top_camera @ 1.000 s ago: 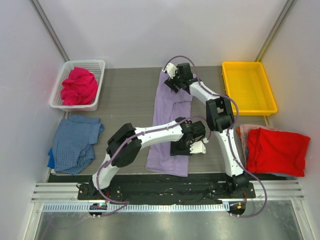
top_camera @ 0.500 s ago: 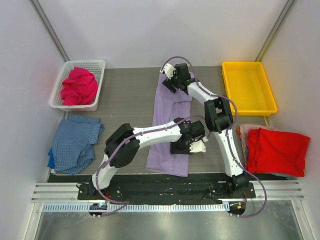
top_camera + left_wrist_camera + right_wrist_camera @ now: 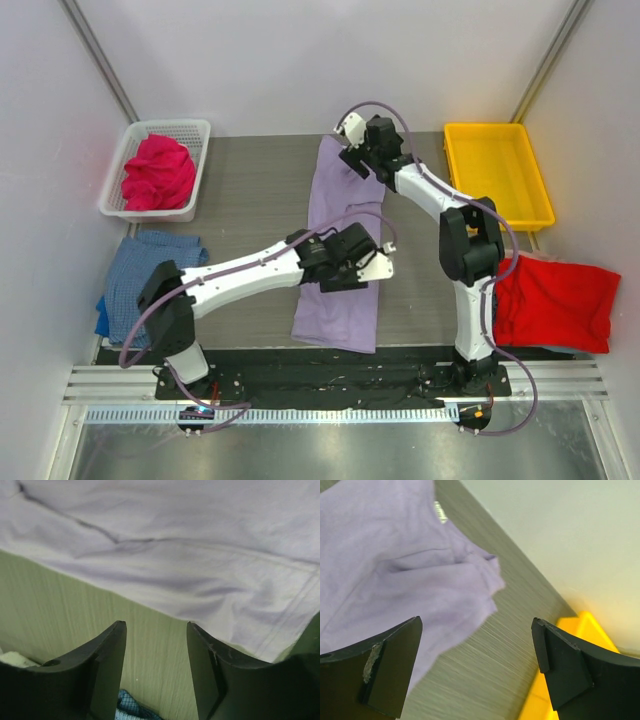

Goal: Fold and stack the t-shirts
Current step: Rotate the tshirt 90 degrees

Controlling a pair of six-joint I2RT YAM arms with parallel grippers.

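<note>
Though only top cam has red tee, wrist cams: L gripper half-open, R gripper wide.

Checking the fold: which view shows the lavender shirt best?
Top external: nearly the whole lavender shirt lies in view as a long folded strip. Left wrist shows only one edge of it, right wrist only a rumpled corner.

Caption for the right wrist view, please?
Open right gripper at far edge of lavender shirt, yellow tray nearby.
</note>
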